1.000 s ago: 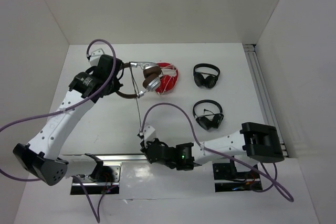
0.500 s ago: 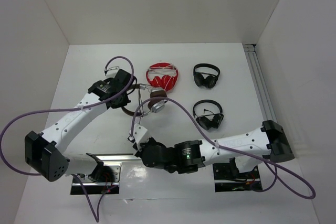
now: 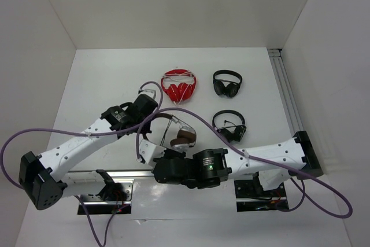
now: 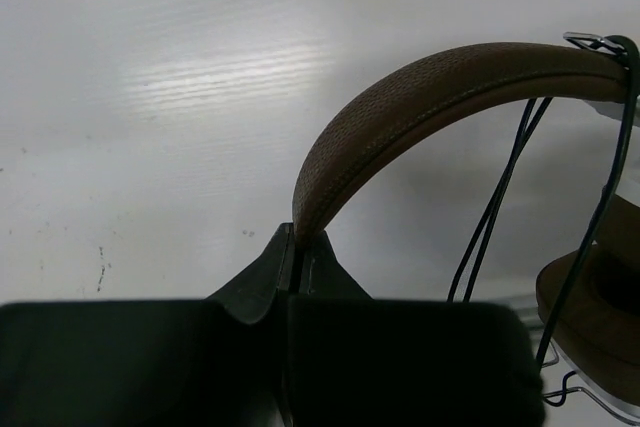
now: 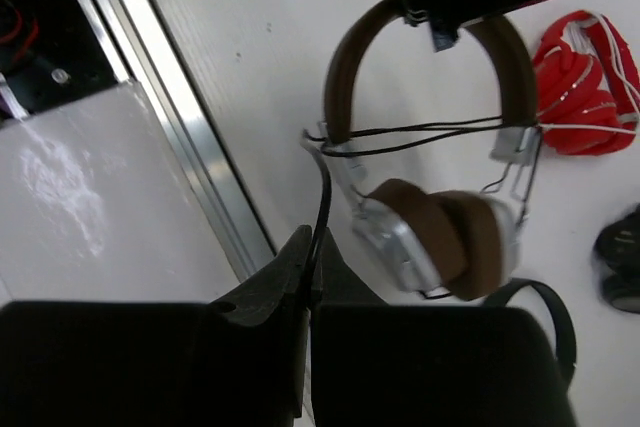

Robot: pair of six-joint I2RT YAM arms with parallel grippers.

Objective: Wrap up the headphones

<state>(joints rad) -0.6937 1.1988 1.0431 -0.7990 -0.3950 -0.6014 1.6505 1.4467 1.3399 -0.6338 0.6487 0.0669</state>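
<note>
the left gripper [image 4: 296, 247], reaching in from the near left corner, has its fingers pinched tight on the brown headband [image 4: 420, 97] of the headphones [image 3: 180, 136], held around the middle of the worktop, toward the near edge, ear cups together. turns of the thin cable [image 5: 420, 132] cross between the headband's arms. beside the near-edge rail [image 5: 170, 117] the right gripper [image 5: 312, 247] has its fingers closed on the cable. toward the far edge lies a red pair [image 3: 178, 85]; right of it a black pair [image 3: 226, 83], with a second black pair [image 3: 229, 126] nearer the arms, just right of the headphones.
</note>
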